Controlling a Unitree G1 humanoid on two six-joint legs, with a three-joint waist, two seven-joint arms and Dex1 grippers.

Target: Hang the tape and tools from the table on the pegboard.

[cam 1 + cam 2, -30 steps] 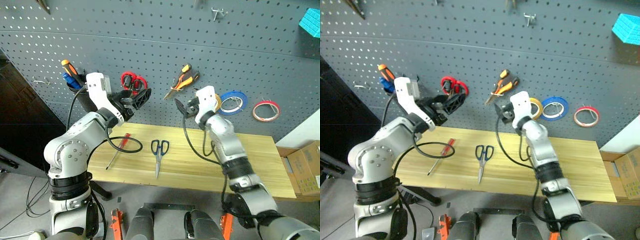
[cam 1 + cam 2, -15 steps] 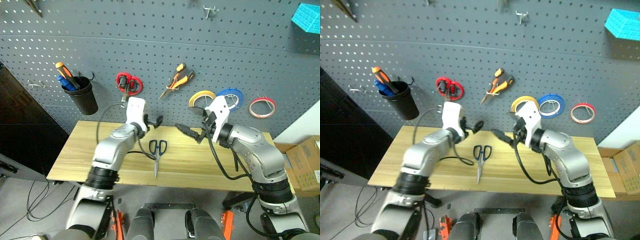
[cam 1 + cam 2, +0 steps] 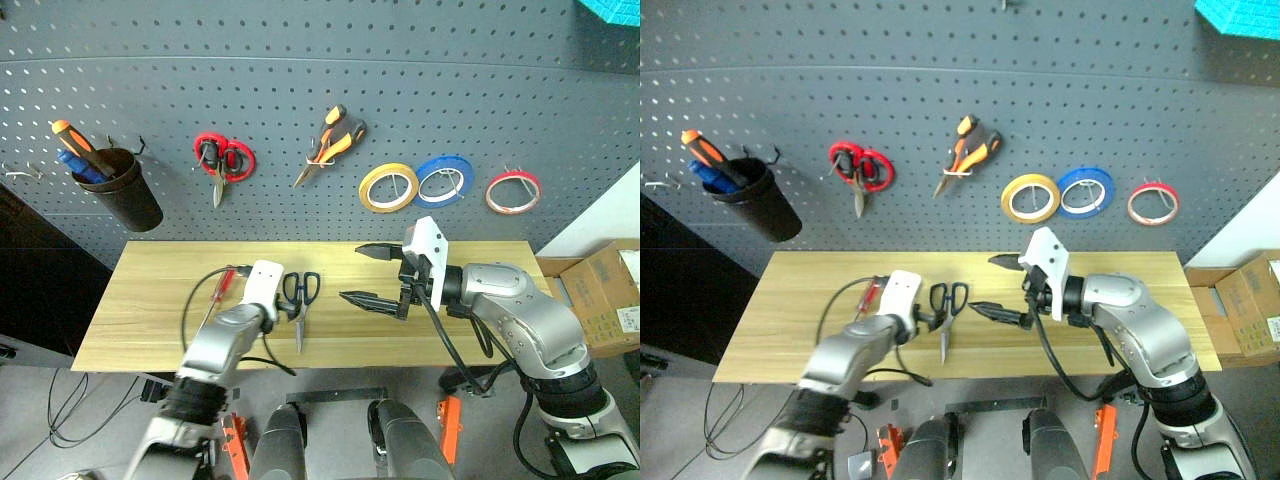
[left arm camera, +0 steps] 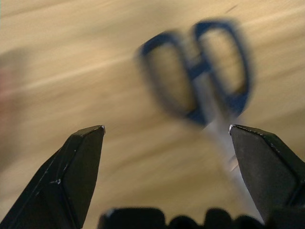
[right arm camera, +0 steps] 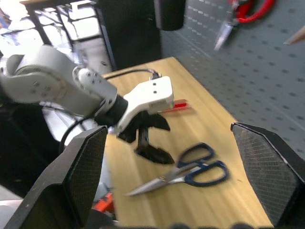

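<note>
left end effector (image 3: 288, 312) released just over dark-handled scissors (image 3: 299, 300) on bench (image 3: 150, 300), right end effector (image 3: 369, 275) released, empty, above bench right of scissors, red-handled screwdriver (image 3: 220, 285) left

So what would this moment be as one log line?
left end effector: open, over blue scissors | right end effector: open, empty | red screwdriver: on table

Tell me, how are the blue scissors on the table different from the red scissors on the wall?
The dark blue scissors lie flat on the wooden table; the red-handled scissors hang on a hook on the pegboard. The blue pair's handles face the wall, with its blades pointing away from it; the red pair's handles are at the top, blades pointing down. The left gripper is right beside the blue pair; nothing is near the red pair. Both are shut.
</note>
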